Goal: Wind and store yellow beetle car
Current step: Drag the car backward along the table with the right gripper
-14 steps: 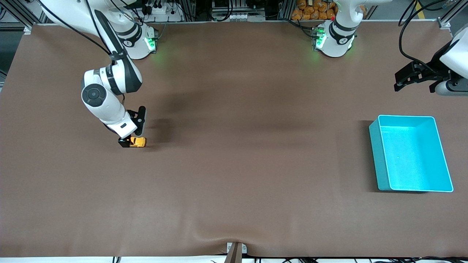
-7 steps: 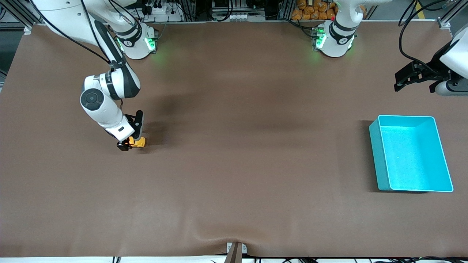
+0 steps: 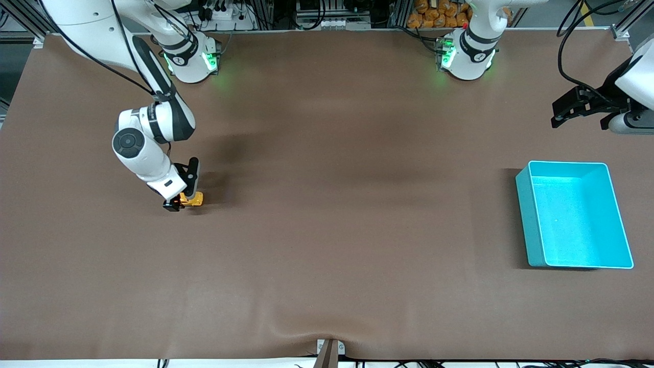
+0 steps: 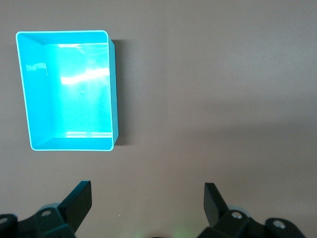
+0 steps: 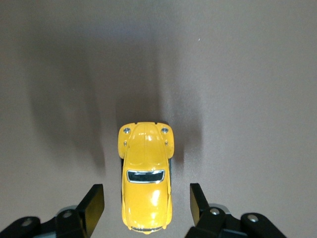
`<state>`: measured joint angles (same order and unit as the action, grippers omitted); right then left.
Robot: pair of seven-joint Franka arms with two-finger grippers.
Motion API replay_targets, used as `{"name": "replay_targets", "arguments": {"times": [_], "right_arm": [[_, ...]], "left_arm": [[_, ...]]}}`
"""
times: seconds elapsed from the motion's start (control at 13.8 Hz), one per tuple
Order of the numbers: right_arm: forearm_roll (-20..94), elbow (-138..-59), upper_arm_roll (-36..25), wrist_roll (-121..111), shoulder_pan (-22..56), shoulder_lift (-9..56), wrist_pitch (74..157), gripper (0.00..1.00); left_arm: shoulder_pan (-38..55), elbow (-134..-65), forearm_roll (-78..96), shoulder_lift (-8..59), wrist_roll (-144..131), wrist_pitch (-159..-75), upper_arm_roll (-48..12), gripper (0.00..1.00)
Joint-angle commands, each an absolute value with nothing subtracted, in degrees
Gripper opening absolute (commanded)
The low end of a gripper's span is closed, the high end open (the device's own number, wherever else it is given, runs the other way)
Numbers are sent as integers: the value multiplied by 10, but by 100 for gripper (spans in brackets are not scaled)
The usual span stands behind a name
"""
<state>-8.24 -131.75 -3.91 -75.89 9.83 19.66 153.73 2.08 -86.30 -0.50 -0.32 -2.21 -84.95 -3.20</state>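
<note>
Right tool (image 3: pixel 180 200) straddling the small yellow beetle-shaped toy car (image 3: pixel 192 199) on the brown counter (image 3: pixel 327 214).
Its fingers are standing wide, not gripping; the left tool (image 3: pixel 562 113) is waiting wide open.

The right gripper (image 3: pixel 180 201) has come down around the yellow beetle car (image 3: pixel 193 199), fingers apart.

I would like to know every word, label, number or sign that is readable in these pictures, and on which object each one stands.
None can be read.
Yellow beetle car, between the open jaws of the right gripper: no lettering shows.
Teal bin, below the open, waiting left gripper: no label shows.
Arm bases by their green lights: small marks, too small to read.
</note>
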Motion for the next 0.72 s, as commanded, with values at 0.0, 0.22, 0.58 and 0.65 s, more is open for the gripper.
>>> {"name": "replay_targets", "arguments": {"times": [0.0,0.22,0.58,0.65], "right_arm": [[-94,-1319,-33,-767,84,204,1550,65],[-94,-1319,-33,-767,84,211,1560,22],[-94,-1318,-33,-767,85,220,1569,3],[-94,-1318,-33,-768,84,220,1569,3]], "left_arm": [[16,-860,2,-4,-25,-846,-33,100],[15,-860,2,-4,-25,-846,-33,100],[13,-860,2,-4,-25,-846,-33,100],[13,-860,2,-4,-25,-846,-33,100]]}}
